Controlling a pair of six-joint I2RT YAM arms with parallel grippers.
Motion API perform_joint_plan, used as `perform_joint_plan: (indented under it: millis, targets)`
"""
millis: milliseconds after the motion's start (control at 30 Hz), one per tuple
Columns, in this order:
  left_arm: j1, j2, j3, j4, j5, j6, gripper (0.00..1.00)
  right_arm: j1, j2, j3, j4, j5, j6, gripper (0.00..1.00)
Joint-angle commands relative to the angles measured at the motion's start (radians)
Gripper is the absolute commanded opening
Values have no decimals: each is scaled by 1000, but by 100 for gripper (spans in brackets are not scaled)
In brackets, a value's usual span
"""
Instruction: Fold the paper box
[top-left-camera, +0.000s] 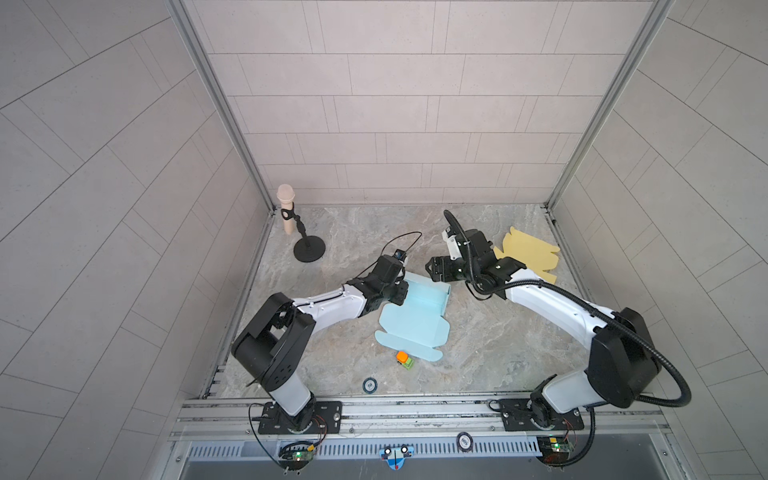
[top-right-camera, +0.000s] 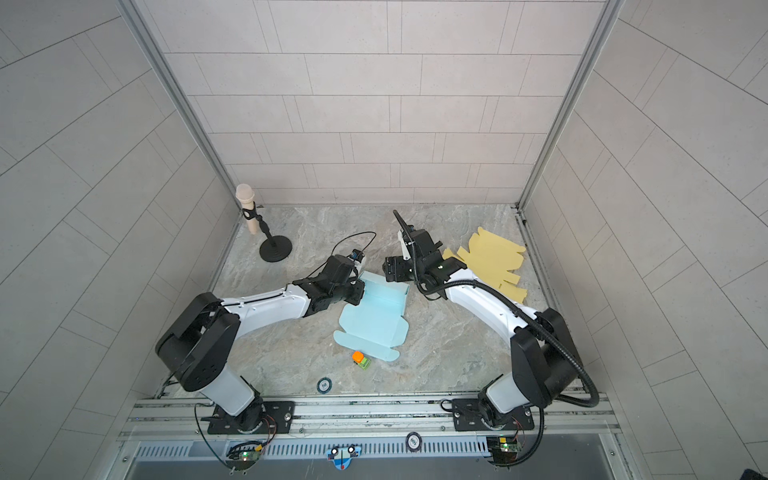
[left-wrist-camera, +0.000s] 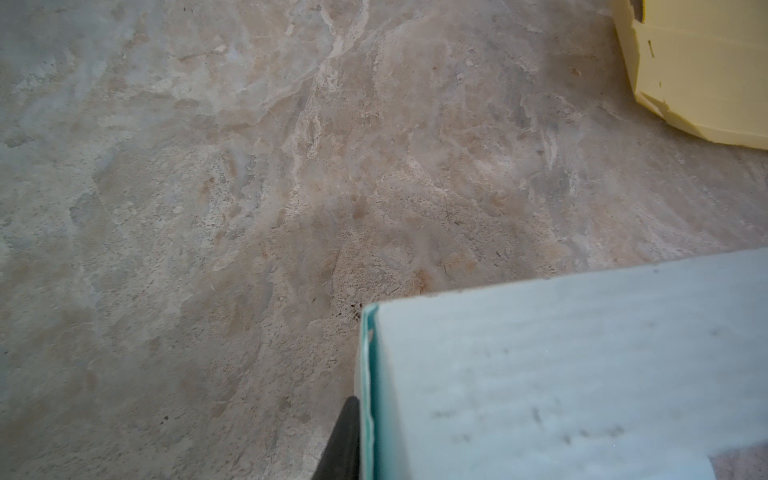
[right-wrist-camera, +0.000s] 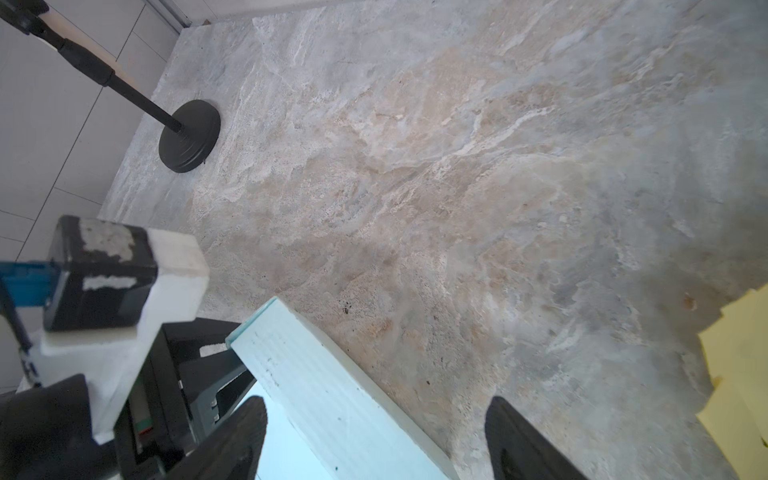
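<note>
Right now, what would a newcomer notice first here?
The half-folded pale blue box mid-table, its raised far wall pinched by the left claw. The right claw hangs open near that wall. A flat yellow box blank lies far right, a microphone stand far left.

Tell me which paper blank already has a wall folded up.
The light blue blank, held by the left gripper, has a raised wall; the yellow blank lies flat.

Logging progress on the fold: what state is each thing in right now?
blue paper box: partly folded, far wall raised, near flaps flat.
left gripper: shut on the box's raised wall.
right gripper: open, holding nothing.
yellow box blank: flat, unfolded.
microphone: upright in its stand.
toy truck: resting by the box's near flap.
</note>
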Motion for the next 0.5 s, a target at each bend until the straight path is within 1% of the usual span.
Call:
perform_joint_plan:
  millis: [0, 100, 233, 333, 467]
  targets:
    - [-5, 22, 16, 60, -30, 15, 15, -9, 70, 78, -3, -86, -5, 83]
    - [-5, 40, 10, 89, -44, 9, 17, -9, 125, 92, -2, -124, -12, 82]
    - [-5, 55, -9, 137, -62, -8, 23, -9, 158, 81, 7, -143, -11, 82]
    - [3, 52, -35, 189, -64, -31, 24, -9, 165, 69, 28, -161, 1, 82]
    - [31, 58, -74, 279, -31, -74, 24, -9, 171, 66, 41, -186, 12, 81]
